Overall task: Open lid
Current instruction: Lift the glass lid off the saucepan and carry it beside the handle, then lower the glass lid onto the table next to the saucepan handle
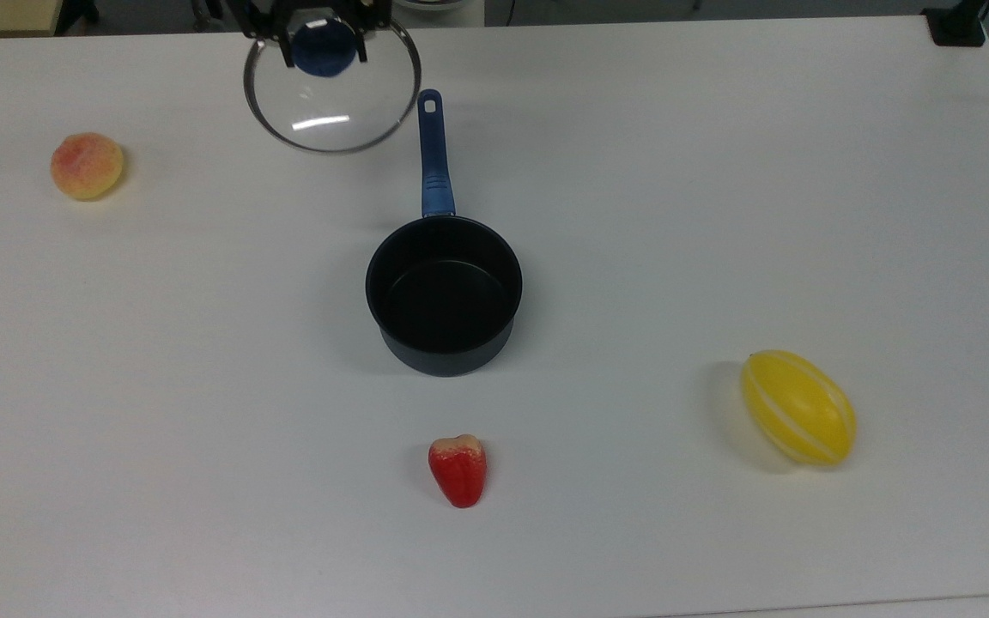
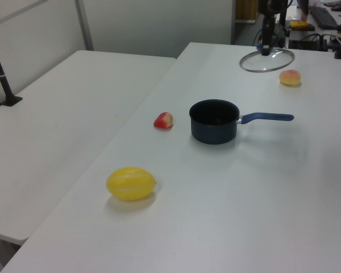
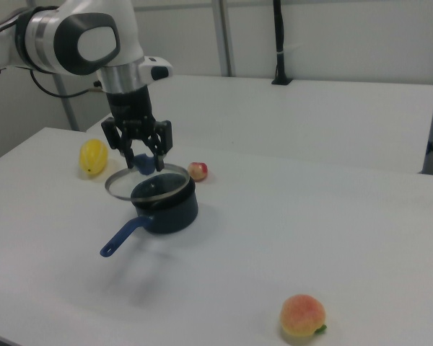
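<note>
My gripper (image 1: 324,39) is shut on the blue knob of the round glass lid (image 1: 331,107) and holds it in the air near the top view's upper edge, up and left of the saucepan. The dark saucepan (image 1: 443,296) stands uncovered mid-table, its long blue handle (image 1: 433,154) pointing toward the top view's upper edge. In the left view the lid (image 2: 267,61) hangs level under the gripper (image 2: 266,48), far behind the pan (image 2: 214,121). In the right view the gripper (image 3: 145,163) holds the lid (image 3: 118,184) in front of the pan (image 3: 167,207).
On the white table (image 1: 718,172) lie a peach (image 1: 87,166) at the top view's left, a red fruit (image 1: 458,469) in front of the pan, and a yellow melon (image 1: 797,408) at the right. The peach (image 2: 290,77) lies close to the lid in the left view.
</note>
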Motion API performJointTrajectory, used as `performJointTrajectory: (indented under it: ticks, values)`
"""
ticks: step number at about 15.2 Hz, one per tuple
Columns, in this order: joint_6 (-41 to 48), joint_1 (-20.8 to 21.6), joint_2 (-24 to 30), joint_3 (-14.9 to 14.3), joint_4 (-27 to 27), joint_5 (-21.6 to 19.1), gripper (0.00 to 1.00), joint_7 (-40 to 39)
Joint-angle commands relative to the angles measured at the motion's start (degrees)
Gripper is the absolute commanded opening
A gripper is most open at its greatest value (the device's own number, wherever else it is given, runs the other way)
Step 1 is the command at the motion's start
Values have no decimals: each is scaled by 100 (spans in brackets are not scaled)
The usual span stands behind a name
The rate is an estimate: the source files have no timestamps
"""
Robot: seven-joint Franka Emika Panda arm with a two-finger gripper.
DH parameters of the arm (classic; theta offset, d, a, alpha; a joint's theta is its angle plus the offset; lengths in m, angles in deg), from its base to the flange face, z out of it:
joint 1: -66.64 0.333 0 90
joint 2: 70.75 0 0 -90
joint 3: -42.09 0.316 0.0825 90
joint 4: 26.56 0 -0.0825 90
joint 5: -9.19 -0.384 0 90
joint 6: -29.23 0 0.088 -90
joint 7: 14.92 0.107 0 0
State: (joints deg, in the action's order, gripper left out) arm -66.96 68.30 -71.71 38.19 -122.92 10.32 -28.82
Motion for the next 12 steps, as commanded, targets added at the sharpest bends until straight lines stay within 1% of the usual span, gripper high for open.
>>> performJointTrajectory:
  ticks: [1,5,10,12]
  values:
    - [232,54,499,-365,-671,-121,16,-859]
    - [136,54,684,-462,-1392,-42,16,-1107]
    - [-654,-7,773,-462,-2140,-15,16,-1055]
    - [-1197,1,772,-471,-2534,-15,16,-1010]
